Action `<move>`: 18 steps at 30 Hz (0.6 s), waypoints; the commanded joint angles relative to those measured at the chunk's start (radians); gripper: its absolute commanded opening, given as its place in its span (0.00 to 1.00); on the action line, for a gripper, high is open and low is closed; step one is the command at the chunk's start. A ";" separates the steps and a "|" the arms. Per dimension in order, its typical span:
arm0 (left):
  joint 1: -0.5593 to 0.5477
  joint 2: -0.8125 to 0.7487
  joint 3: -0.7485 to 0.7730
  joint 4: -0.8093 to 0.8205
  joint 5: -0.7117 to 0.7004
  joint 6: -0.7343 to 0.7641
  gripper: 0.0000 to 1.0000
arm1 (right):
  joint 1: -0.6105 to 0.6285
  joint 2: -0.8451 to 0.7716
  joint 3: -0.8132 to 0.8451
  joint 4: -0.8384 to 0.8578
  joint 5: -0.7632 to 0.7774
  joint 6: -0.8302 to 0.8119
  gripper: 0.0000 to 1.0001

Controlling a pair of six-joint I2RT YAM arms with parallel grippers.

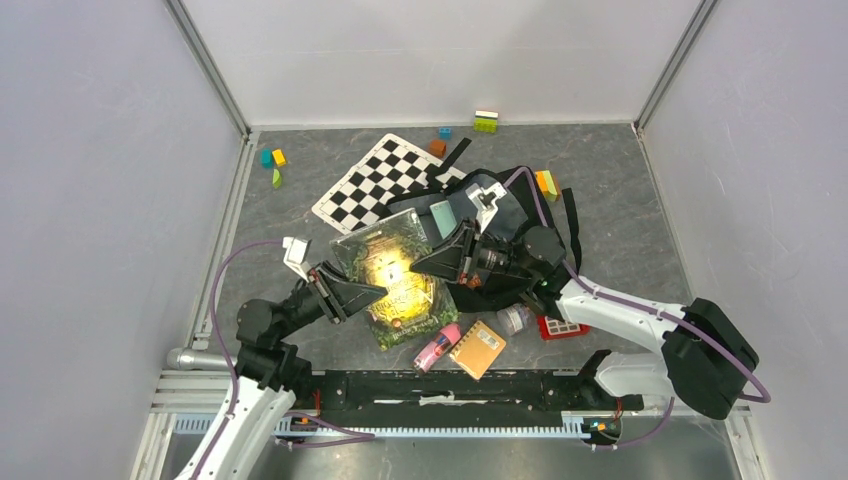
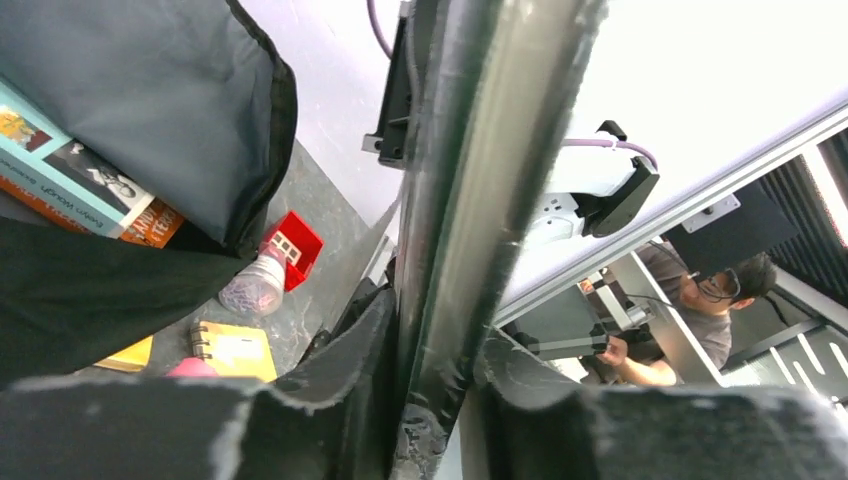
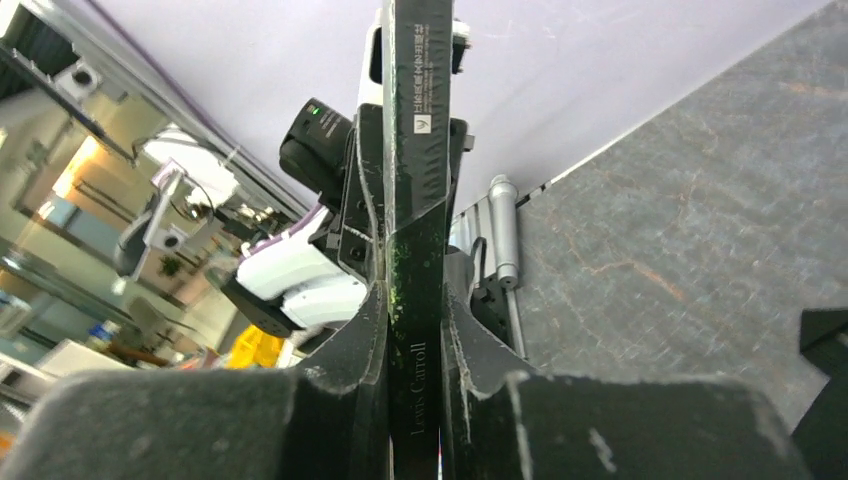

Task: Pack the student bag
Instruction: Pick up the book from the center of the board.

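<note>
The student bag (image 1: 522, 205) lies open behind the right arm, a teal book (image 1: 443, 218) in its mouth; its dark fabric (image 2: 150, 110) fills the upper left of the left wrist view. A green hardcover book (image 1: 398, 290) is held between both arms in front of the bag. My left gripper (image 1: 370, 293) (image 2: 435, 400) is shut on the book's left edge (image 2: 450, 250). The right gripper (image 1: 427, 266) (image 3: 415, 370) is shut on the book's spine (image 3: 415, 200) at the middle of its right edge.
A checkered mat (image 1: 385, 180) lies behind the book. A pink item (image 1: 437, 347), a yellow spiral notebook (image 1: 478, 349), a clear jar (image 1: 513, 319) and a red piece (image 1: 560, 327) sit near the front rail. Coloured blocks (image 1: 272, 157) lie at the back.
</note>
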 commanded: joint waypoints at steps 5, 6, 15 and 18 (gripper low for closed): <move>0.000 -0.035 0.074 -0.031 -0.037 0.000 0.05 | 0.002 -0.121 0.165 -0.502 0.221 -0.369 0.88; 0.000 -0.036 0.088 -0.071 -0.053 0.021 0.03 | 0.001 -0.143 0.202 -0.611 0.274 -0.451 0.95; -0.001 0.042 0.240 -0.544 -0.270 0.287 0.02 | -0.015 -0.213 0.539 -1.342 1.049 -0.782 0.98; -0.001 0.106 0.265 -0.602 -0.296 0.330 0.02 | -0.038 -0.180 0.568 -1.434 1.187 -0.800 0.98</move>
